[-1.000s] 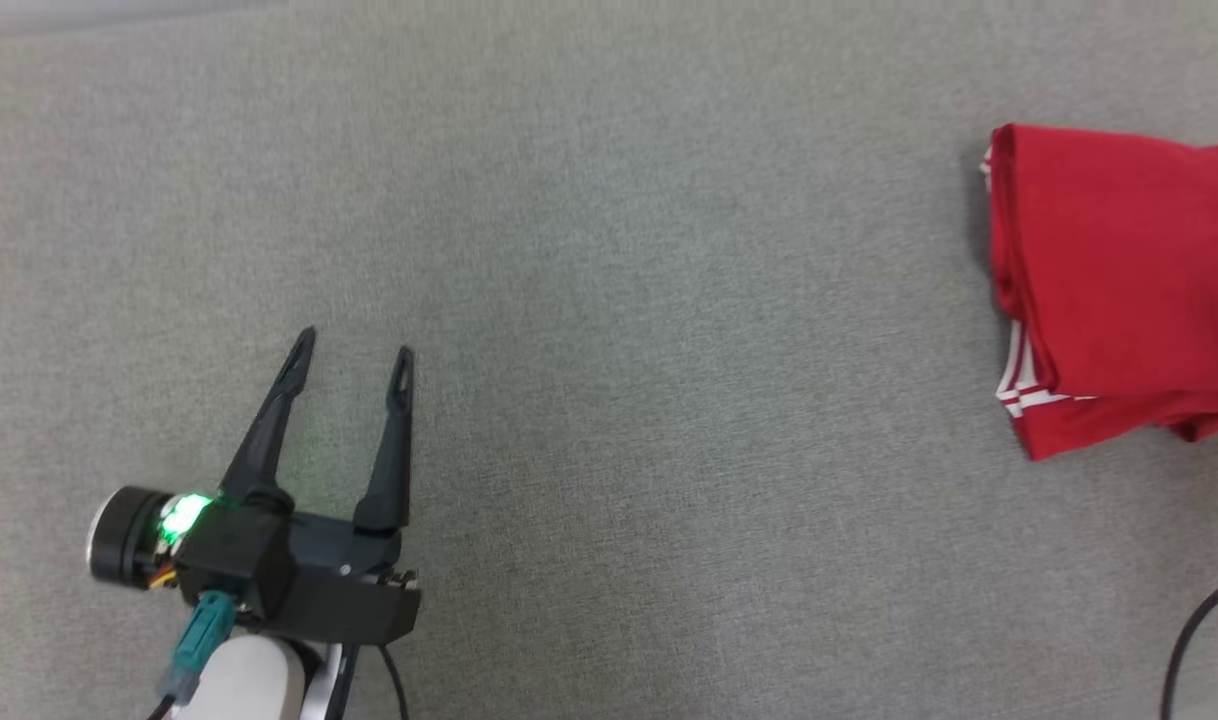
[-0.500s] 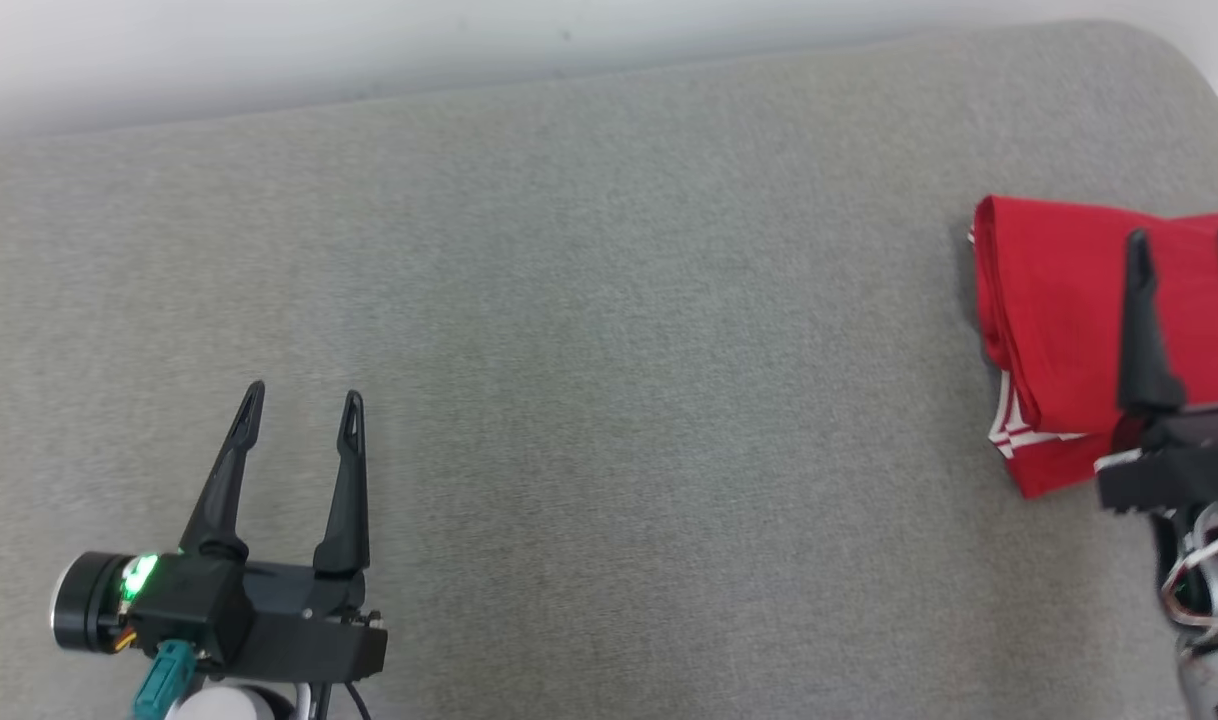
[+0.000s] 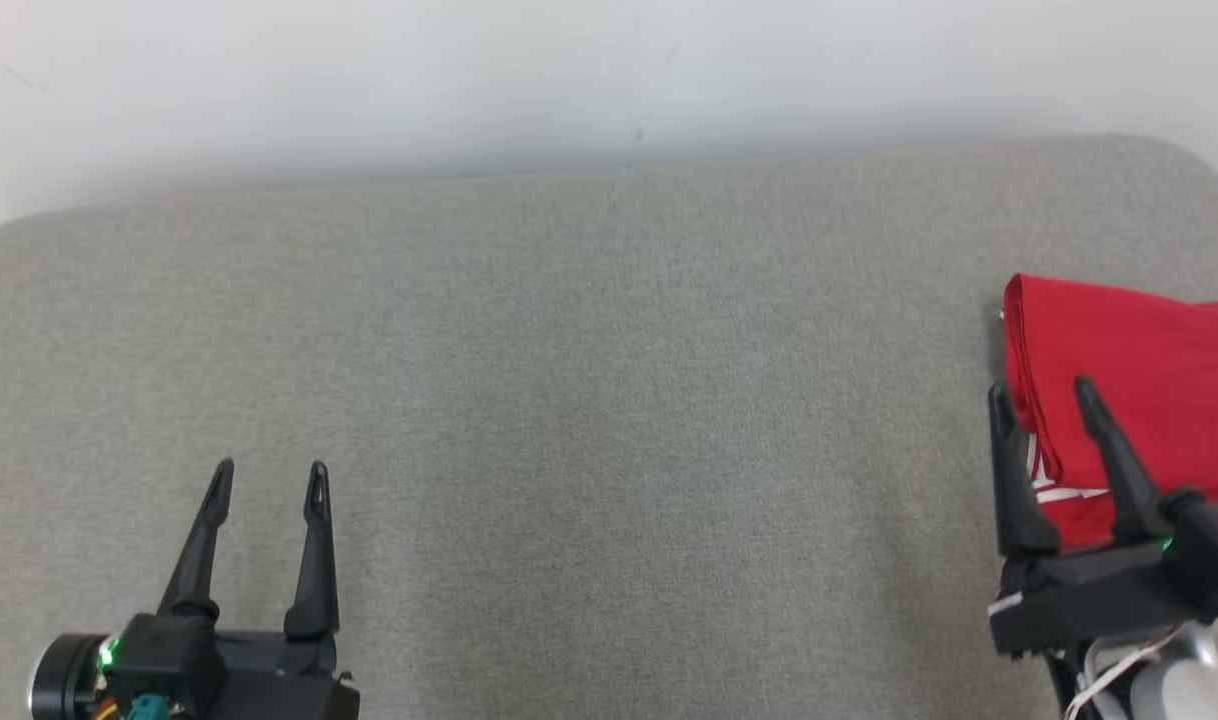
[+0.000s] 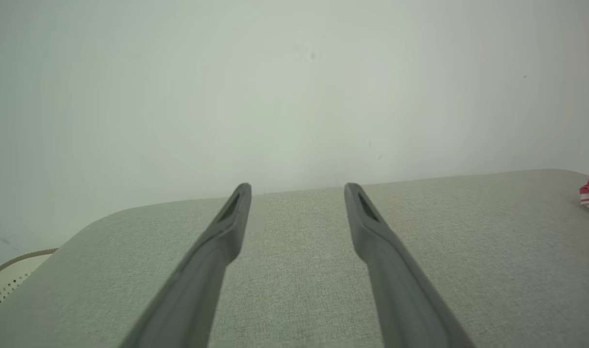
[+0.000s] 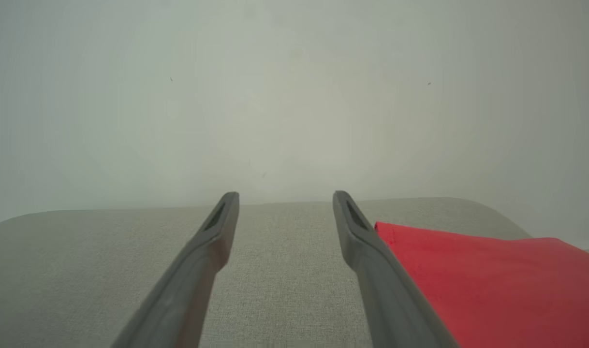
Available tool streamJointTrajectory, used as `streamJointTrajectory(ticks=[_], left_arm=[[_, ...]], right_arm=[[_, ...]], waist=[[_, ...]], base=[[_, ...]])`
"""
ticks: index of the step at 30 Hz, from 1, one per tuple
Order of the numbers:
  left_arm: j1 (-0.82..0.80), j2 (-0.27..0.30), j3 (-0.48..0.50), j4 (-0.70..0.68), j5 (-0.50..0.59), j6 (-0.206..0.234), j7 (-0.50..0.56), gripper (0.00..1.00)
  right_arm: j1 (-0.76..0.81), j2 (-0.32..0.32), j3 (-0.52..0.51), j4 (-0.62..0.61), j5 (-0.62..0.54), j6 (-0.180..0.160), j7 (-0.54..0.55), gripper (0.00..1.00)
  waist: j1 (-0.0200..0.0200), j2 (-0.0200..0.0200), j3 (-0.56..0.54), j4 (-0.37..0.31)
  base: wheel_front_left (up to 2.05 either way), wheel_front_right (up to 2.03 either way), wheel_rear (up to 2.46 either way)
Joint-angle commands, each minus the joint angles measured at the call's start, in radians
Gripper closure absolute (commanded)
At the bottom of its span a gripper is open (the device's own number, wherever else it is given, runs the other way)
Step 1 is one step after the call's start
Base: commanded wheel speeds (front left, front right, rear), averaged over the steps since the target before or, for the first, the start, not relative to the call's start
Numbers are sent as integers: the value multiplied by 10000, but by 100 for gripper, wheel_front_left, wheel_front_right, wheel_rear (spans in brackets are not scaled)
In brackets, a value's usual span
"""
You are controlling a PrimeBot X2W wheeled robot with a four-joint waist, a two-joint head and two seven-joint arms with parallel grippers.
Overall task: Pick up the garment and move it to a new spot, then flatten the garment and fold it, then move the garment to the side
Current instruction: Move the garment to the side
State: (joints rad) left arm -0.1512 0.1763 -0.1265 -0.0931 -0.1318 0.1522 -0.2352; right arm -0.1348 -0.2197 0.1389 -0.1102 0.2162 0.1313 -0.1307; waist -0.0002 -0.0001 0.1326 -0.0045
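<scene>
Showing the folded red garment (image 3: 1139, 400) at the grey cushion's (image 3: 609, 380) right end, its folded edge running front to back; right gripper (image 3: 1039, 389), jaws spread and empty, at that same end, clearly nearer; left gripper (image 3: 270, 467), likewise spread and empty, near the cushion's left end.

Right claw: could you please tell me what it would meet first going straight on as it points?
Likely the wall beyond the cushion; the garment lies lower, off to the right of the claw. The way looks free over the cushion to the wall.
</scene>
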Motion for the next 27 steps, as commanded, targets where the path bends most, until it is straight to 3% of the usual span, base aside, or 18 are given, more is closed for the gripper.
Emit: streamJointTrajectory(ticks=[1, 16, 27], left_arm=[[183, 44, 37, 25, -40, 61, 21, 0], [947, 211, 61, 355, -461, -83, 269, 0], [1068, 271, -82, 646, -620, -168, 245, 0]], right_arm=[[186, 67, 34, -34, -73, -11, 35, 0], [1957, 589, -248, -825, -545, -11, 563, 0], [2413, 686, -293, -1214, -784, -11, 828, 0]], waist=[[2, 1, -253, 176], [2, 1, -1085, 232], [2, 1, -1289, 170]], base=[[0, 0, 0], [0, 0, 0], [0, 0, 0]])
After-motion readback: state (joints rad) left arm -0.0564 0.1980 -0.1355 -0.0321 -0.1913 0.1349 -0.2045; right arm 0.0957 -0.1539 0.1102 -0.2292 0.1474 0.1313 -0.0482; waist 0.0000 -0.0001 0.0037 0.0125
